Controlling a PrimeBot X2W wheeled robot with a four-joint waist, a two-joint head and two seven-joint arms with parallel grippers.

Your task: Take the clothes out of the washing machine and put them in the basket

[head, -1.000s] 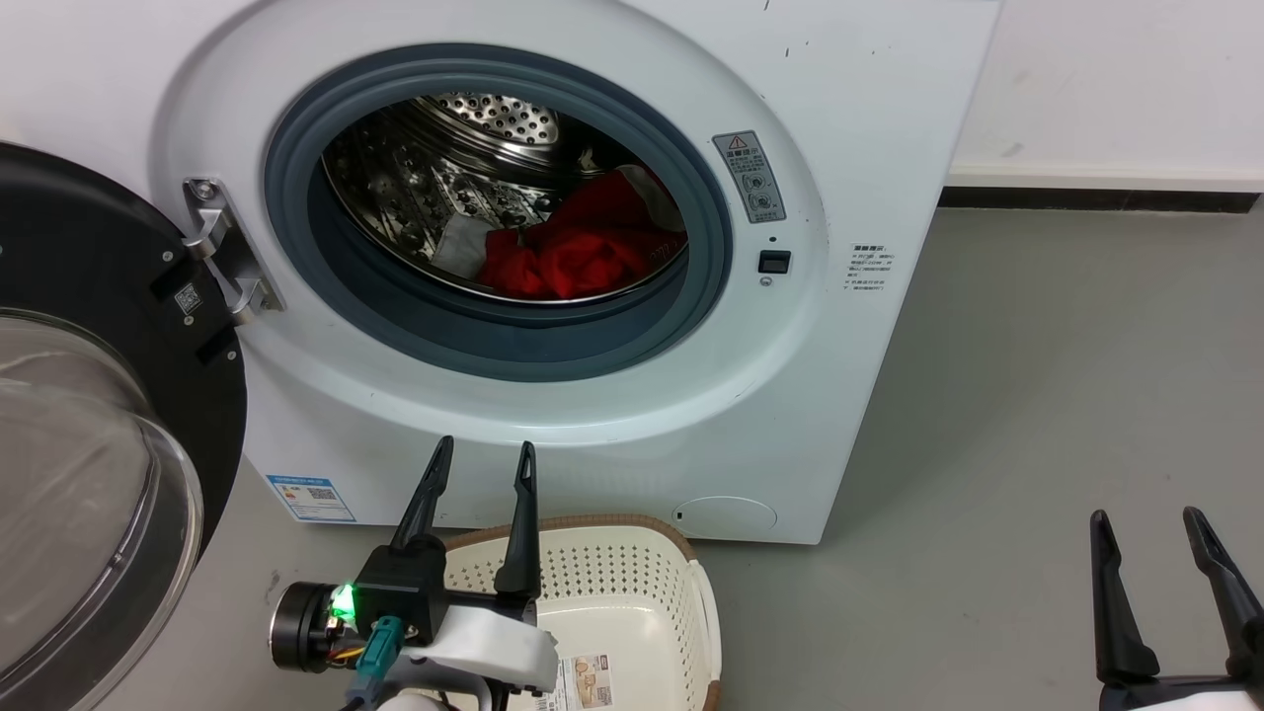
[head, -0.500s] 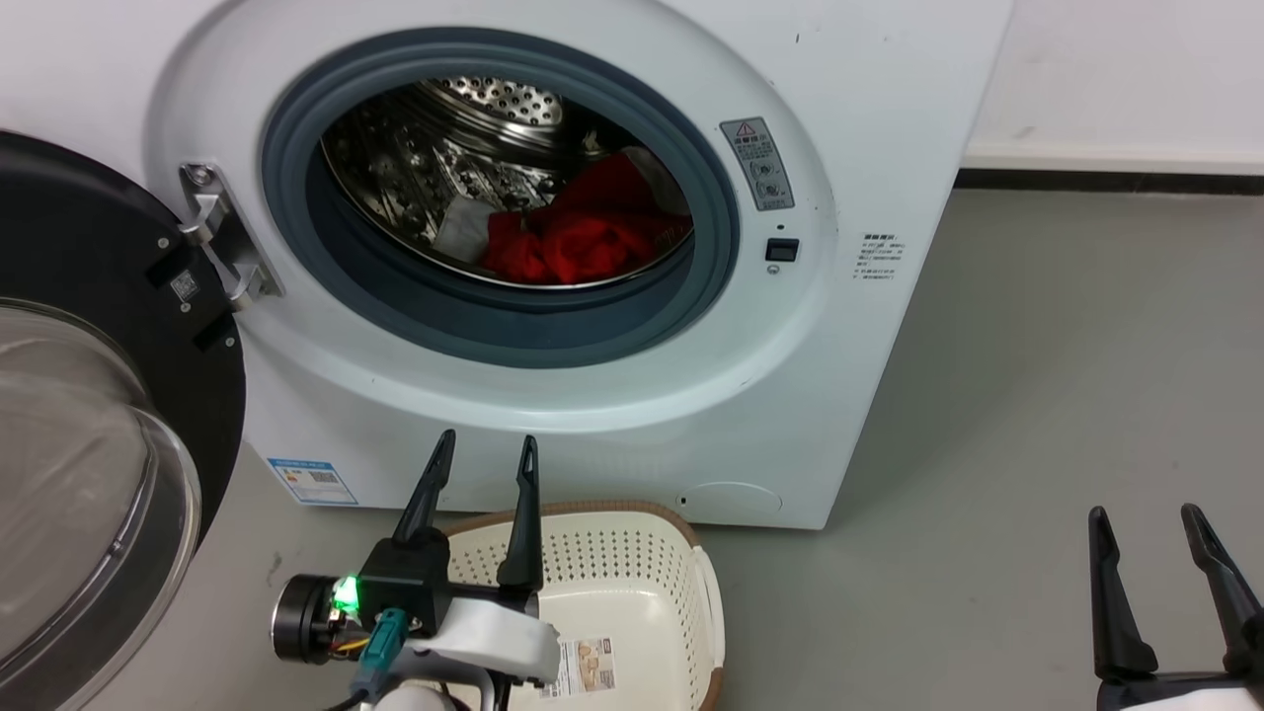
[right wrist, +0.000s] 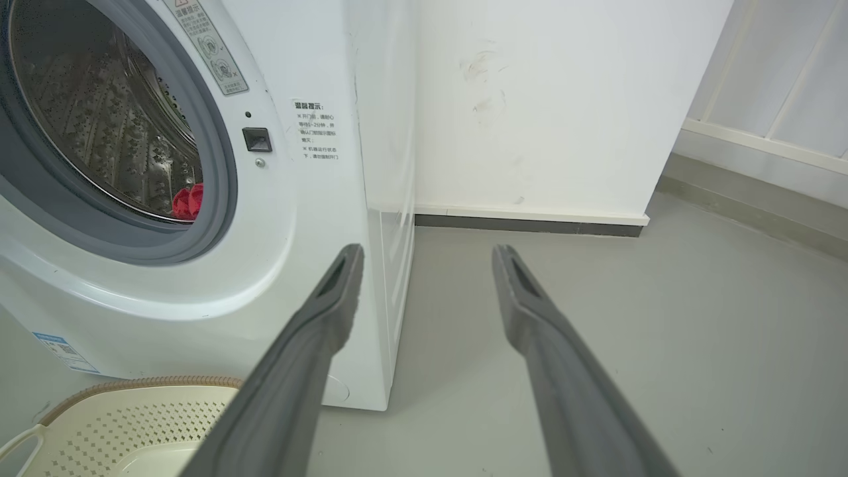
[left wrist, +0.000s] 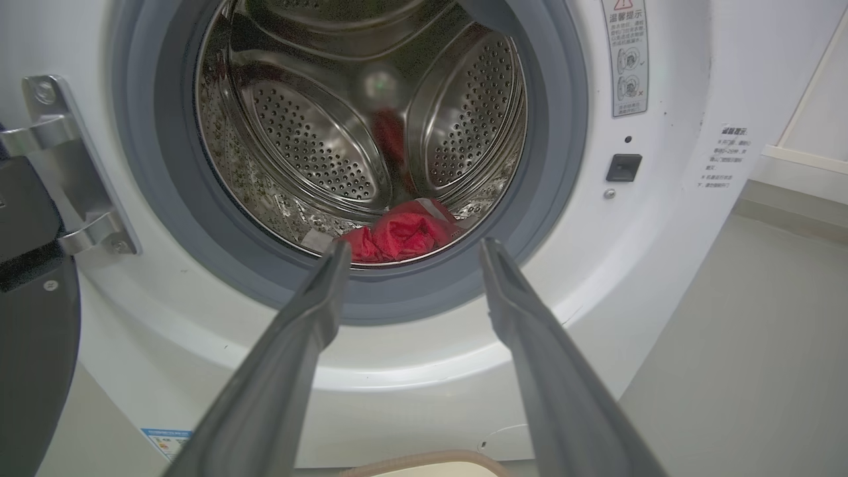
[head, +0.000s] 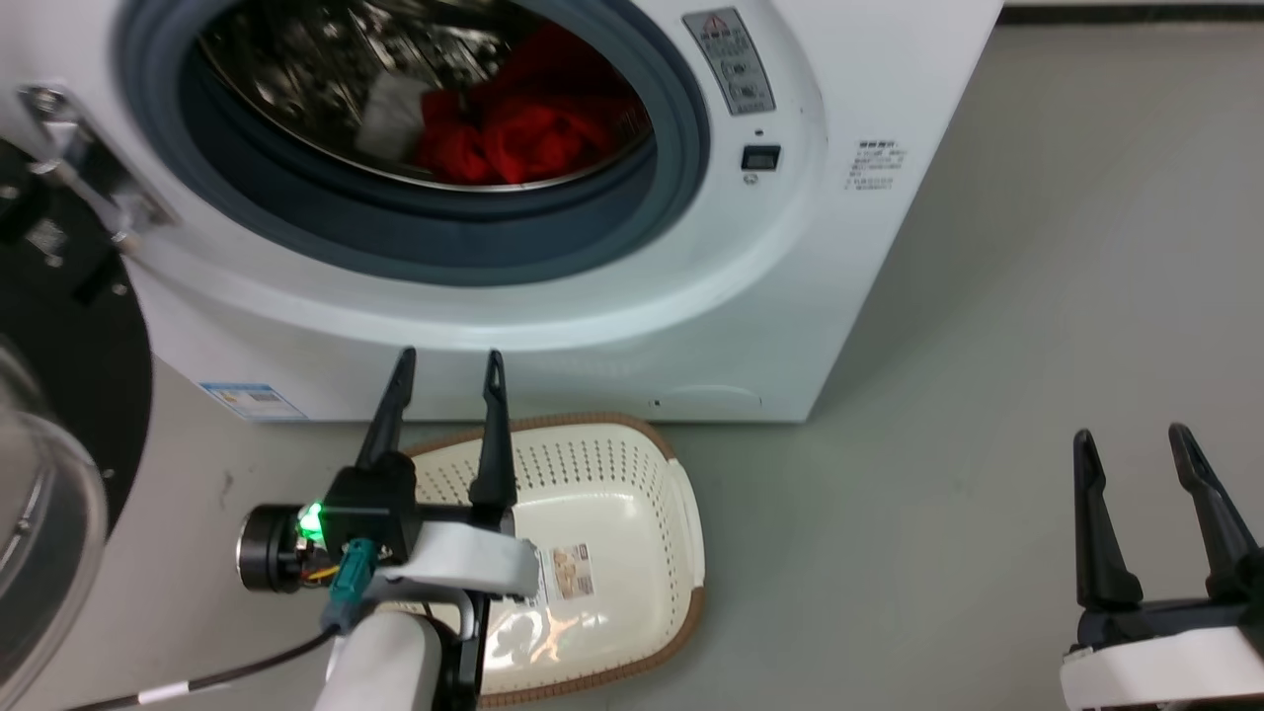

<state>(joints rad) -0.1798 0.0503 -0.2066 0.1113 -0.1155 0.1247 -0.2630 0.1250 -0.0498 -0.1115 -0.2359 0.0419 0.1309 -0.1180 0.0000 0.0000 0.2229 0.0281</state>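
Observation:
The white washing machine (head: 839, 247) stands with its door swung open to the left. Red and white clothes (head: 513, 118) lie low in its steel drum, also seen as clothes (left wrist: 401, 235) in the left wrist view and as a red scrap of clothes (right wrist: 189, 202) in the right wrist view. The cream basket (head: 642, 553) sits on the floor in front of the machine, with nothing in it but a paper label. My left gripper (head: 446, 360) hovers open over the basket's left side, pointing at the machine. My right gripper (head: 1131, 434) is open at the lower right, over bare floor.
The open door (head: 59, 395), black-framed with a glass bowl, juts out at the left beside my left arm. Grey floor (head: 987, 346) stretches to the right of the machine. A white wall with a dark skirting (right wrist: 530, 225) runs behind it.
The head camera has tilted downward, so the machine and basket sit higher in the picture. Both grippers stay open in much the same pose relative to the basket.

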